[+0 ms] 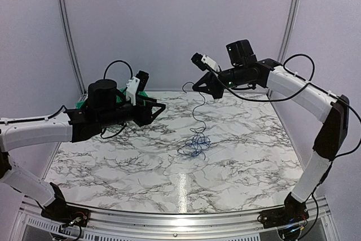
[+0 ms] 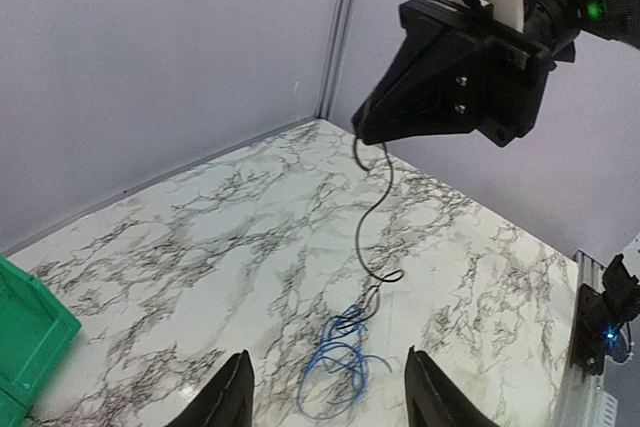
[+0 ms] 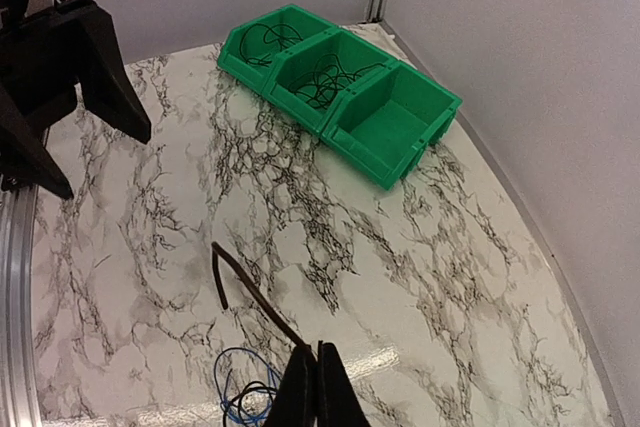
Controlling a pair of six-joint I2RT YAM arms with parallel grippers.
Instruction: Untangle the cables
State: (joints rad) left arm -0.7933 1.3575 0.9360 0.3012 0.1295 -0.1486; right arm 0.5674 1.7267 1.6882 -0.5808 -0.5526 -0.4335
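Glossy marble-look table [image 1: 237, 156]; shiny green plastic bins [image 3: 345, 87].

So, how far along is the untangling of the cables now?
Done: black wires lie in two compartments of the green bin. In hand: the right tool holds up a black wire, its lower end seemingly caught in the blue wire. Remaining: separating these; the left tool is open.

Open marble-patterned worktop [image 1: 113, 167] rings the central thin blue-and-black cables [image 1: 196, 144]; joined green plastic bins [image 3: 390, 122] fill the far-left corner.
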